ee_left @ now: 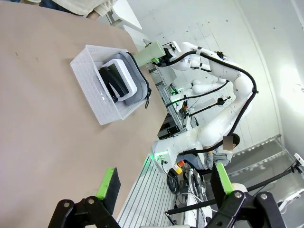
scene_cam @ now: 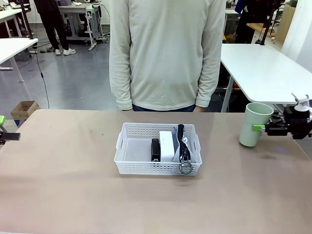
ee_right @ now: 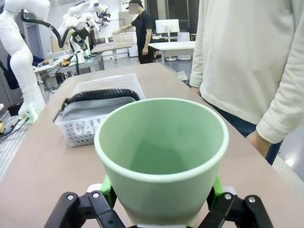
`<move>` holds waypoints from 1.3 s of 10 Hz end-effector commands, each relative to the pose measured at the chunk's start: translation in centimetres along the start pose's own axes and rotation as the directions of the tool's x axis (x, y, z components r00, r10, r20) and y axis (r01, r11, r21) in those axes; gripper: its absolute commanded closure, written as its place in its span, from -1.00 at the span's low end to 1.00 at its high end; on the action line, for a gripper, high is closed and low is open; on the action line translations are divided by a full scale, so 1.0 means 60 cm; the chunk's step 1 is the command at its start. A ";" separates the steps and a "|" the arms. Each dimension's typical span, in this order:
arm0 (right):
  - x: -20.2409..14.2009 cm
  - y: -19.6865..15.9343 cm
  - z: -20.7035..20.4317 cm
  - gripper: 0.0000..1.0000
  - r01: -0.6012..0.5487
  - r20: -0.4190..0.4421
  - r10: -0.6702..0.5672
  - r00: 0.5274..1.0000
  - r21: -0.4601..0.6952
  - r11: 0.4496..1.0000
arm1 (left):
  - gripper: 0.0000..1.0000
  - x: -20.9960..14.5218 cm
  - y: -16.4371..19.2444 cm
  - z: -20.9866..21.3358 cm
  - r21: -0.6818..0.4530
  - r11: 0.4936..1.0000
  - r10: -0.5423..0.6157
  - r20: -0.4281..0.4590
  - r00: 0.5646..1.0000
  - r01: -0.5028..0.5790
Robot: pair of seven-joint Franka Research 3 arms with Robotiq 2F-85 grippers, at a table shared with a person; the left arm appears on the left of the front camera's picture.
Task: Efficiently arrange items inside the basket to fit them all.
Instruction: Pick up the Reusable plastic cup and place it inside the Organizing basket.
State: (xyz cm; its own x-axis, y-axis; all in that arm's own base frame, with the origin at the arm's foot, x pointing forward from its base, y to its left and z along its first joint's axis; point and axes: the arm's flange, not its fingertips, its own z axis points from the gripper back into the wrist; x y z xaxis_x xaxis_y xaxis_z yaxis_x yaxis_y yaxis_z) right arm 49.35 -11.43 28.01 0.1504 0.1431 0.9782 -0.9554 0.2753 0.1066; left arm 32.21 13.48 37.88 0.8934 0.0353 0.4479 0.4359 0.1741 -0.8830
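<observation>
Pale lettering shows through the perforated wall of the basket (ee_right: 83, 128) in the right wrist view, too faint to read. The right claw (scene_cam: 261, 127) is clamped on the pale green cup (scene_cam: 254, 124), a green pad pressed to each side of its wall; the cup is held mouth up, leaning a little, at about 3 o'clock just above the tabletop (scene_cam: 63, 185), well apart from the basket. The left claw (ee_left: 164, 184) hangs wide open with nothing between its pads, out by the tabletop's 9 o'clock edge.

The white basket (scene_cam: 127, 168) sits mid-tabletop with its long axis running 9 to 3. Inside, three things are packed side by side in its 3 o'clock half, each lying long axis 6 to 12: the small black stapler (scene_cam: 155, 149), then the white boxy device (scene_cam: 166, 145) touching it, then the grey zip pouch (scene_cam: 187, 146) standing on edge, black zipper up, its ring (scene_cam: 185, 167) hanging over the near wall. Beyond, at 12 o'clock, a person (scene_cam: 165, 53) in a cream top stands with arms down.
</observation>
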 end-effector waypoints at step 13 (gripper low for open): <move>0.289 0.290 0.023 -0.76 0.185 -0.113 -0.205 0.972 -0.165 0.969 | -1.00 -0.005 -0.003 0.002 0.005 1.000 -0.007 -0.010 1.000 0.008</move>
State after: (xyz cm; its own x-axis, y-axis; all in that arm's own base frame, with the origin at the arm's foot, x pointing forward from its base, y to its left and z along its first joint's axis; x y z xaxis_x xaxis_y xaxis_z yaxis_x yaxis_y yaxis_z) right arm 35.13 -7.40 45.93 0.3935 0.1299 0.9101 -0.8263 0.4839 0.2883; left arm 32.20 13.50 37.89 0.8932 0.0358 0.4481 0.4360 0.1744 -0.8829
